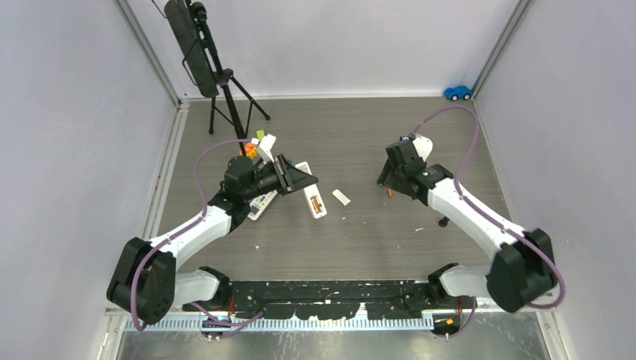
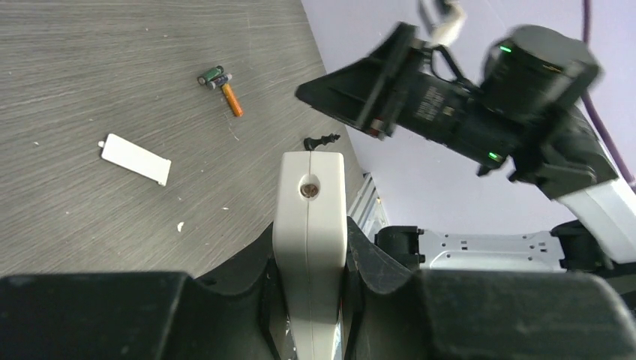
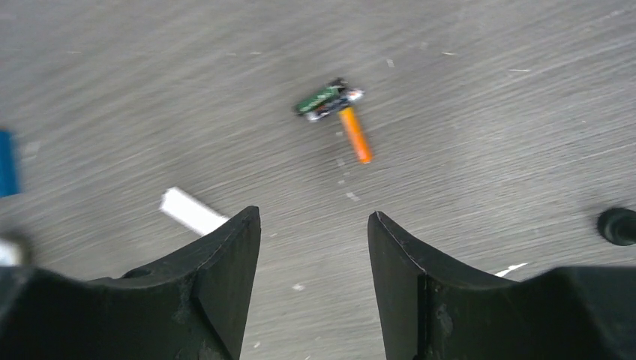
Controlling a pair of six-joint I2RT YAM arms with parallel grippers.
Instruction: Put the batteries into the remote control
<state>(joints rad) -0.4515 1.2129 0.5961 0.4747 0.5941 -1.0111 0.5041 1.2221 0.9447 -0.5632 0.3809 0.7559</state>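
My left gripper (image 1: 298, 178) is shut on a white remote (image 1: 316, 201), clamped across its thin sides in the left wrist view (image 2: 309, 202). From above, an open slot with something orange-brown in it shows on the remote. Two dark green-black batteries (image 3: 324, 100) and an orange one (image 3: 355, 135) lie together on the table. They also show in the left wrist view (image 2: 222, 84) and under my right gripper from above (image 1: 390, 192). My right gripper (image 3: 313, 216) is open and empty above the table, short of the batteries. A white battery cover (image 1: 341, 197) lies between the arms.
Another white remote lies under the left arm. Small coloured blocks (image 1: 252, 149) sit behind it. A black tripod (image 1: 225, 82) stands at the back left and a blue toy car (image 1: 457, 92) in the back right corner. A small black knob (image 1: 444, 222) lies near the right arm.
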